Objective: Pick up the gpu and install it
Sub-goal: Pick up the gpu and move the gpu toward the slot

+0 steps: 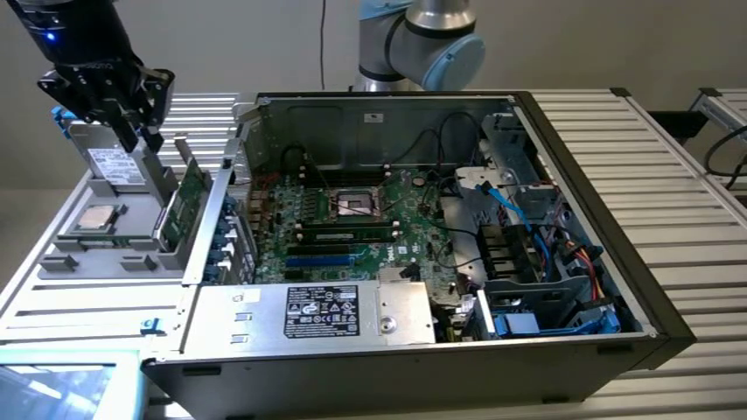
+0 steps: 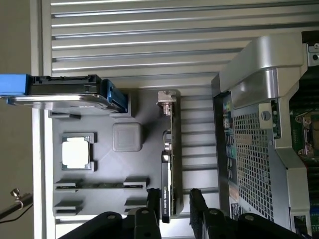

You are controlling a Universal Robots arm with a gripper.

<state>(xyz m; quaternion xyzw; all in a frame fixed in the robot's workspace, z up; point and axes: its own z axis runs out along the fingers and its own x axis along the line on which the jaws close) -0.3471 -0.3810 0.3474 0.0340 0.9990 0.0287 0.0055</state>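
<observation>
Slatted counter [image 1: 659, 166]: the gpu [image 1: 184, 198] stands on edge in the grey tray [image 1: 108, 255] beside the open case [image 1: 386, 112]. Your gripper [image 1: 143, 140] hangs above, part open; centre the card between the fingers [image 2: 198, 201] before closing.

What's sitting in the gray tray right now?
The gpu on edge, a hard drive upright and a square chip lying flat. The tray floor under each is covered.
</observation>
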